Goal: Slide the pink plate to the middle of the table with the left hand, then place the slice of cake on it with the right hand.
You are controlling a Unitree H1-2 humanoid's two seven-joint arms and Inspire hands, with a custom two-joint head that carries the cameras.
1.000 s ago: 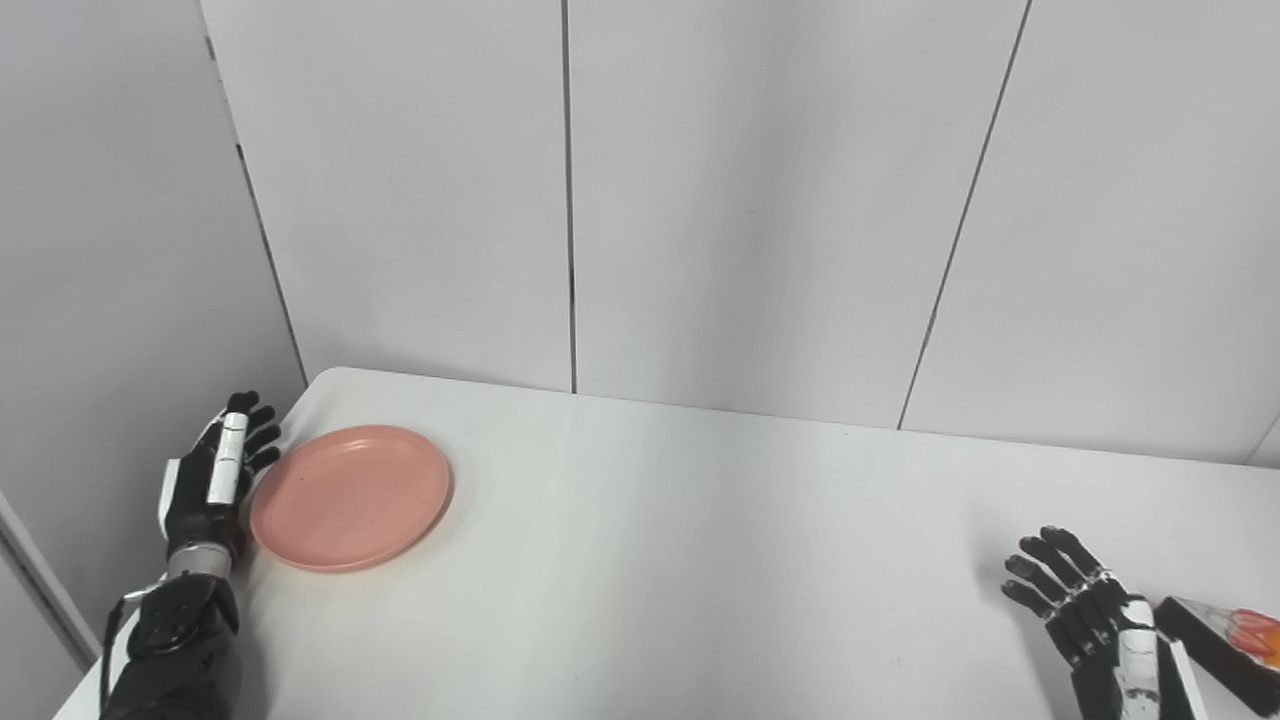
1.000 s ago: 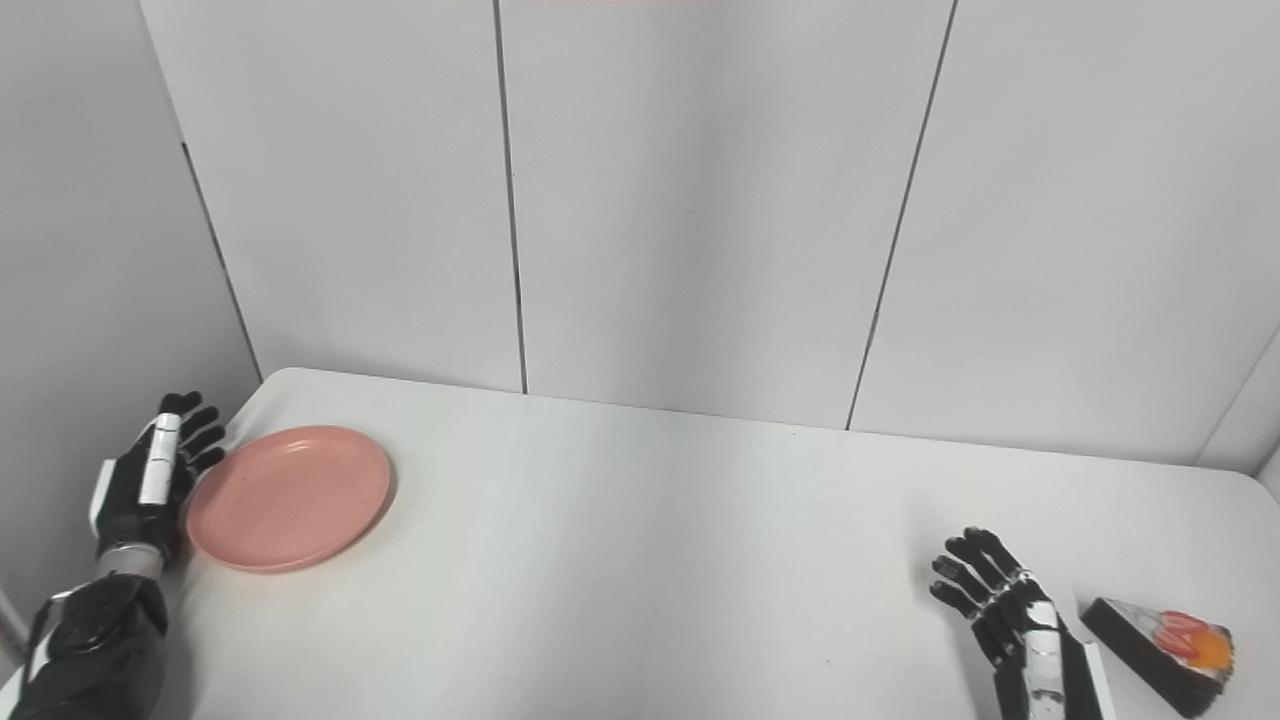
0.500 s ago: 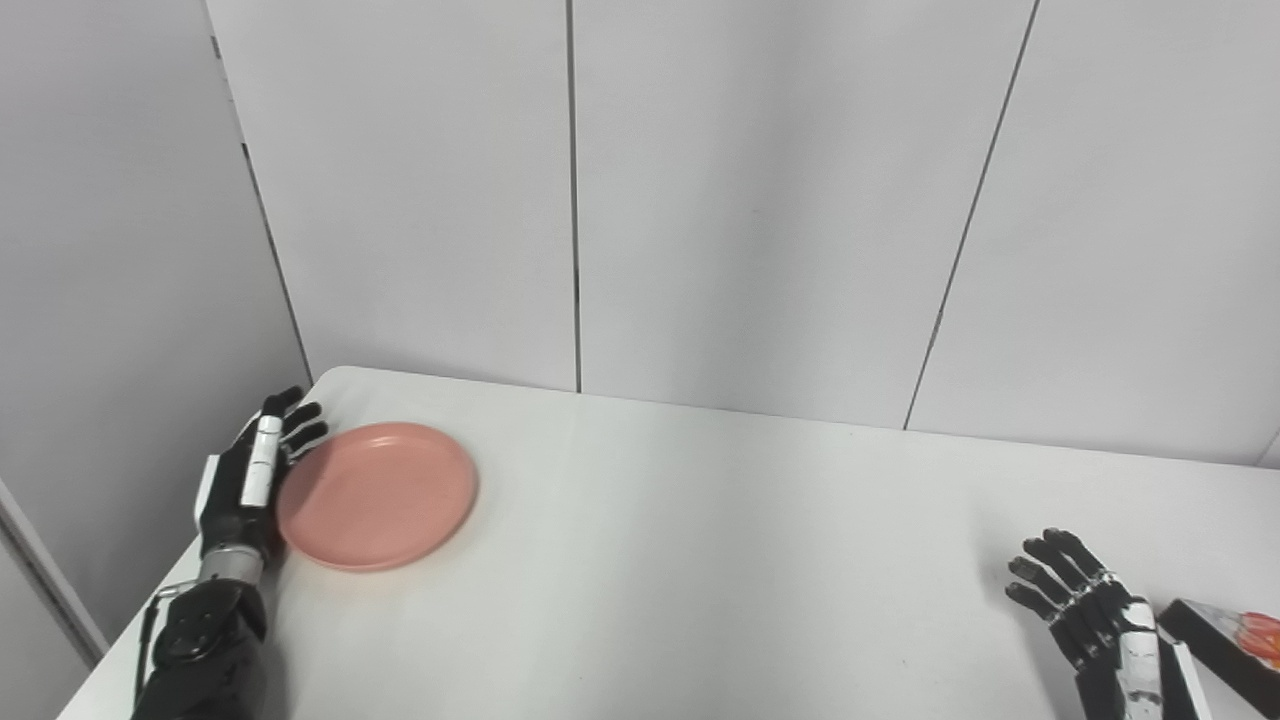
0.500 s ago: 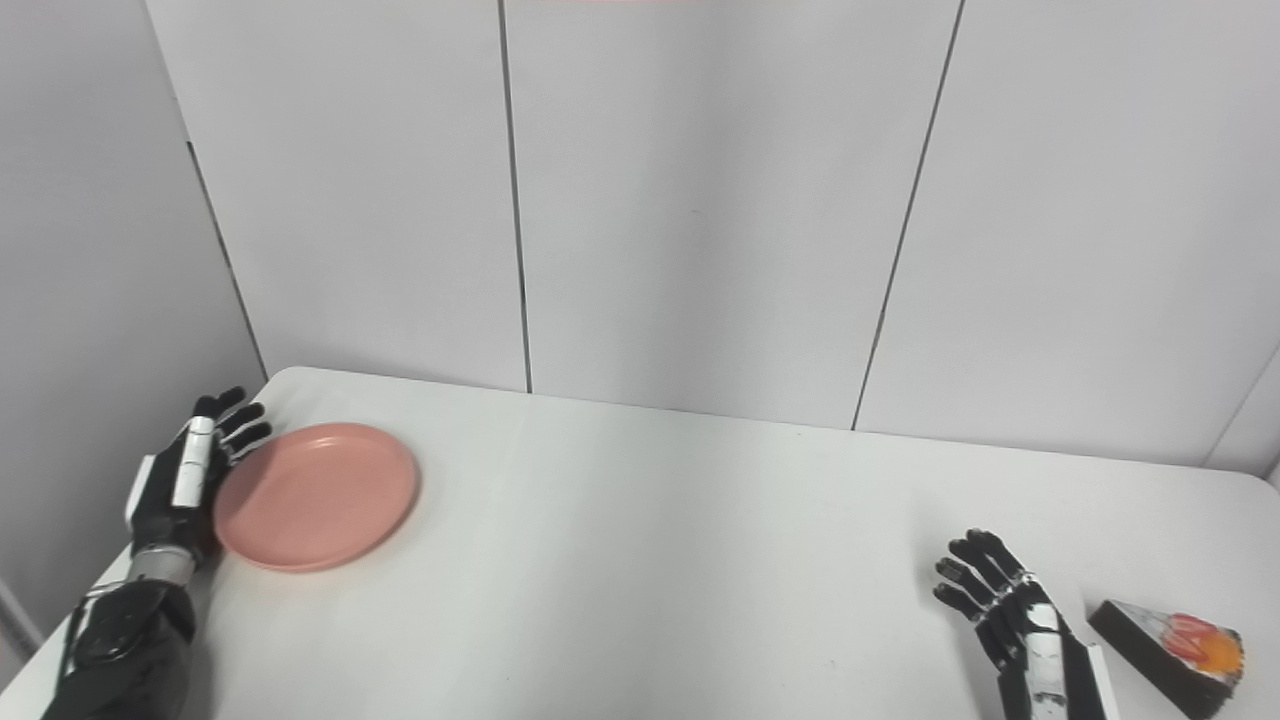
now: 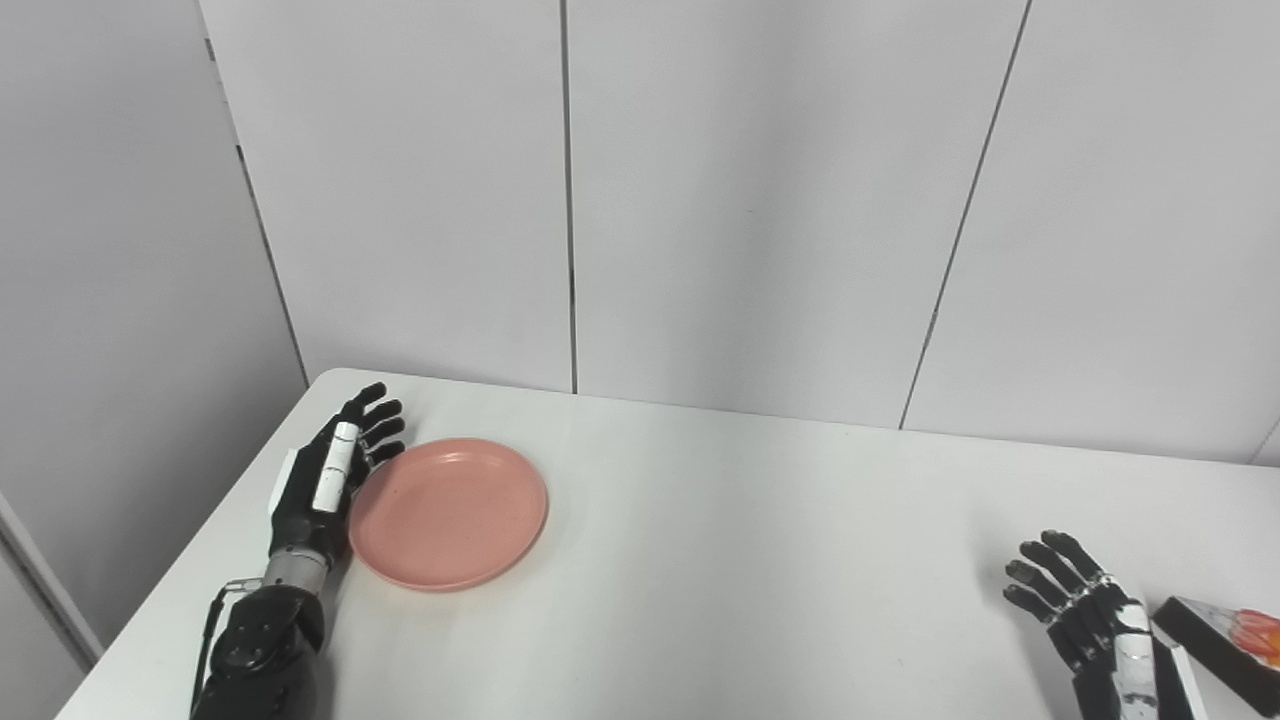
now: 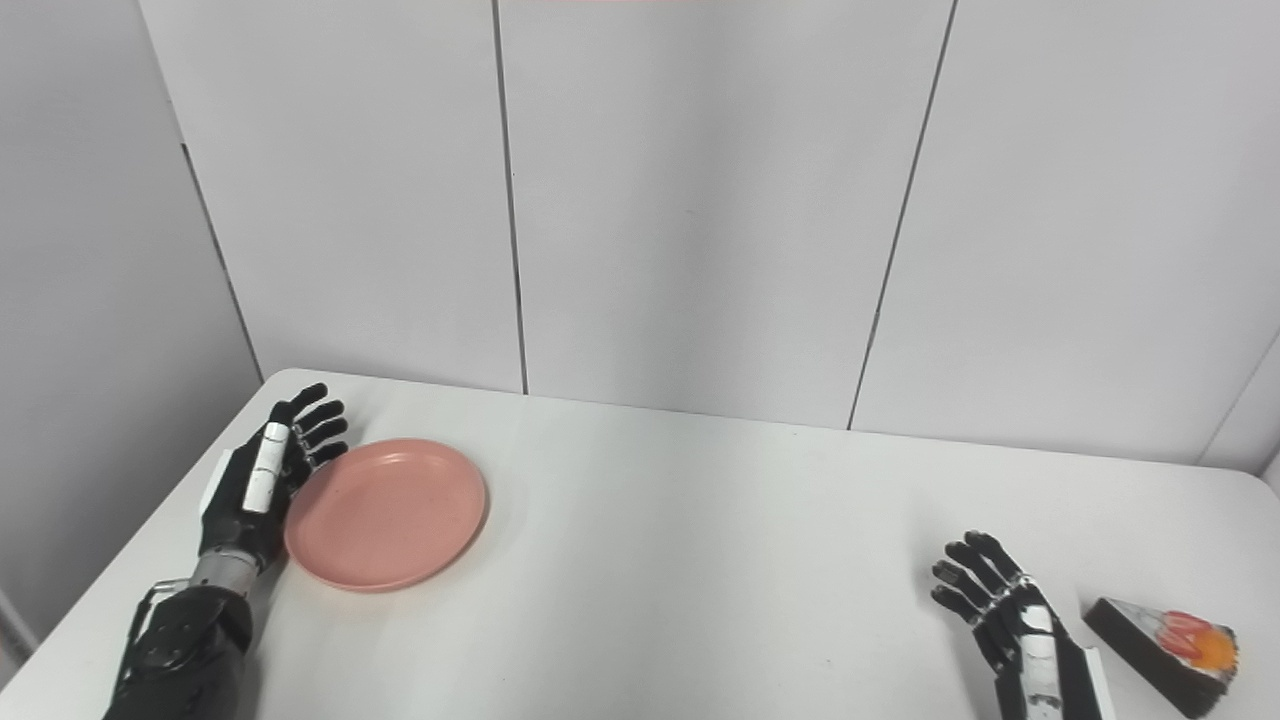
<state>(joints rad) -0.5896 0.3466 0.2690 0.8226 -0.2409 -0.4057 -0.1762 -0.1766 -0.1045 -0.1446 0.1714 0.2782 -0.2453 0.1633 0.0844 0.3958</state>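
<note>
plate (image 5: 448, 513) sits left of the table's (image 5: 760, 560) middle — left hand (image 5: 325, 480) flat against its rim, fingers spread, placed to push; right hand (image 6: 1010, 615) waits spread beside the cake (image 6: 1165, 640).

White table (image 6: 700, 560) bearing a pink plate (image 6: 386, 513) at left and a cake slice (image 6: 1160, 640) at far right.

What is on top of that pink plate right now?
Nothing: the pink plate shows bare. The left hand stands against its left rim. What is under the plate cannot be seen.
</note>
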